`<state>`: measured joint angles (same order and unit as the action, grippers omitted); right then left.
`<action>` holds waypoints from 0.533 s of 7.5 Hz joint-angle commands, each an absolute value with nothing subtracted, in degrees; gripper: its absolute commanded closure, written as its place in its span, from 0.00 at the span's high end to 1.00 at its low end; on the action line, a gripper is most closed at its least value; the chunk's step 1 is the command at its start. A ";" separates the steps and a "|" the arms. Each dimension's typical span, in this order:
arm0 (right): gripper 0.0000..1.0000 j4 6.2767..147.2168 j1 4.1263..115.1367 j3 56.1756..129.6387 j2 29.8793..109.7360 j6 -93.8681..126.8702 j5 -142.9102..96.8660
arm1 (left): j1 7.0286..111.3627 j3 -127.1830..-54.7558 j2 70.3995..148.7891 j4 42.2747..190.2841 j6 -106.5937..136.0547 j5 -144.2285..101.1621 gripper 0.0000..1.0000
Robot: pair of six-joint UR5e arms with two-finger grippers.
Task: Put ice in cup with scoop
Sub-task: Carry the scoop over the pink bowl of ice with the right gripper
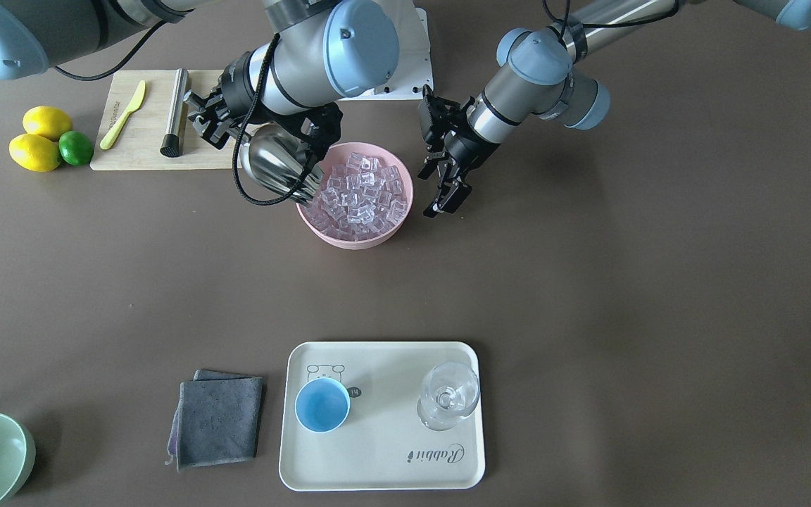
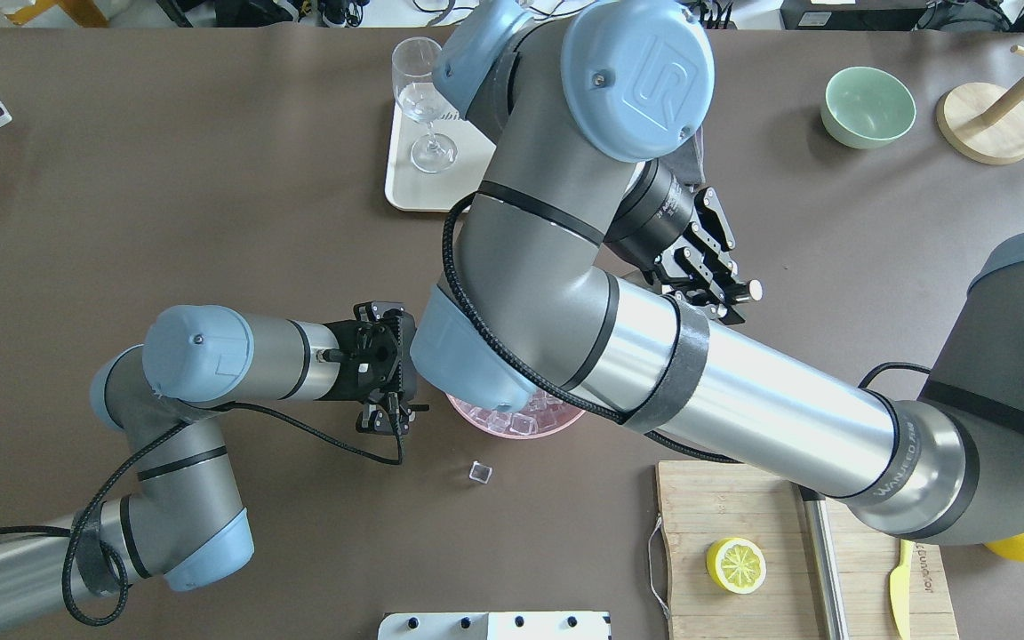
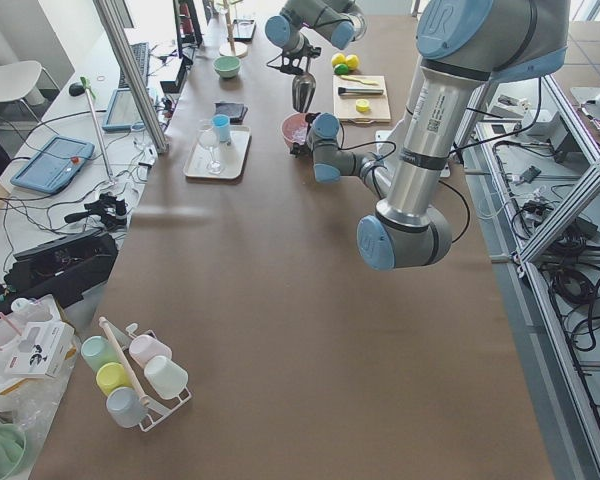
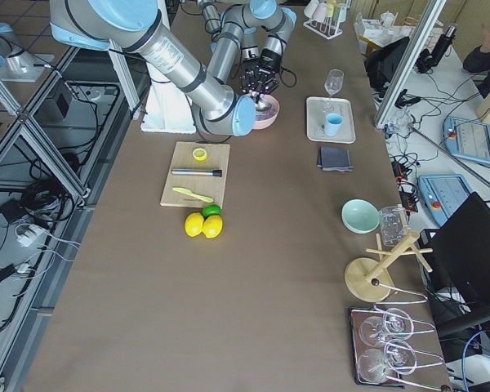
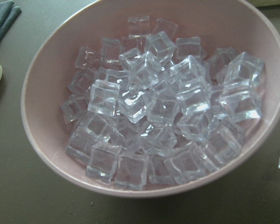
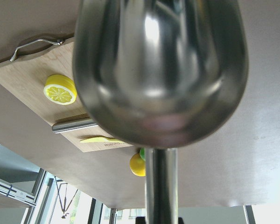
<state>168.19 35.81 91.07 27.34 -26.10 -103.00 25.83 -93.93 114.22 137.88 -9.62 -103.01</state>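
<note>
one scoop, clamped in right gripper, hangs beside the ice.

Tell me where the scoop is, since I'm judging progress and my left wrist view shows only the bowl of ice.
Observer: The scoop is held by the right gripper, raised by the pink bowl's rim, not yet in the ice.
Operator: Anything delivered yet?
Observer: No; the blue cup sits empty on the tray.
Operator: And my own arm?
Observer: Its left gripper is open beside the bowl, holding nothing.
</note>
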 commanded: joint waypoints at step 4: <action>0.00 168.92 30.51 82.36 23.82 -19.34 -100.90 | 25.75 -93.96 113.47 139.03 -9.67 -103.10 0.98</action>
<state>168.78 32.42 84.03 24.47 -21.53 -102.20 25.81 -94.00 113.99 138.00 -9.67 -103.07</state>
